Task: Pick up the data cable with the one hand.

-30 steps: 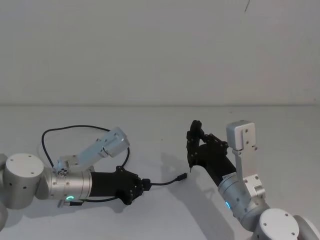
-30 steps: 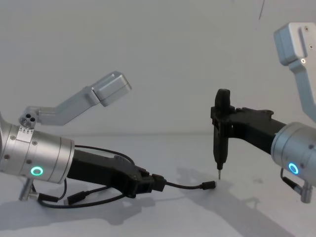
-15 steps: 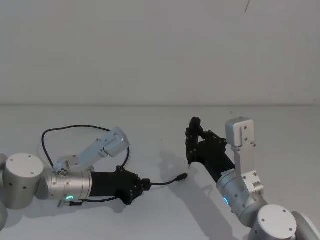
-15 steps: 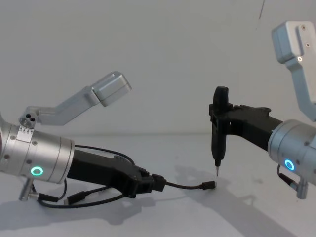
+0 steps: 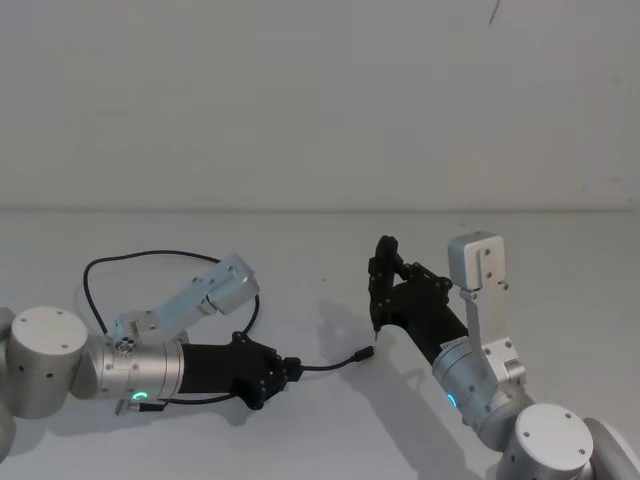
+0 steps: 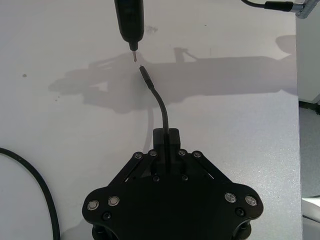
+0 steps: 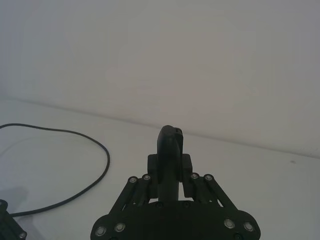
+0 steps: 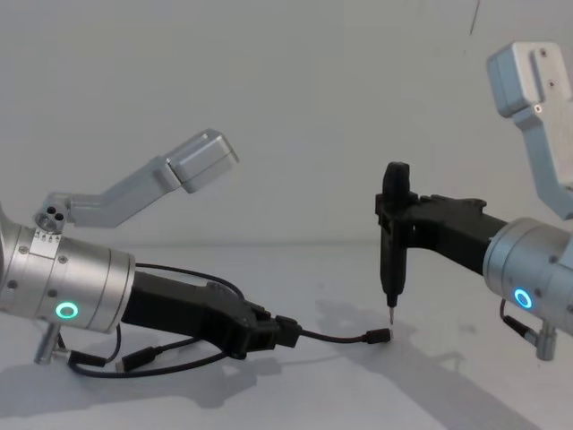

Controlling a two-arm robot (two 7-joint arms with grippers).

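On the left, the green-ringed left claw (image 8: 269,333) is pinching the data cable (image 8: 336,339) just behind one plug, low over the white surface (image 8: 295,394), so the thin, rubbery black cord is arching forward while its remainder is lying looped behind the silver wrist. To the right, the blue-ringed right claw (image 8: 398,219) is clamping a smooth black pen-shaped tool (image 8: 391,242) upright, metal tip just above the plug.
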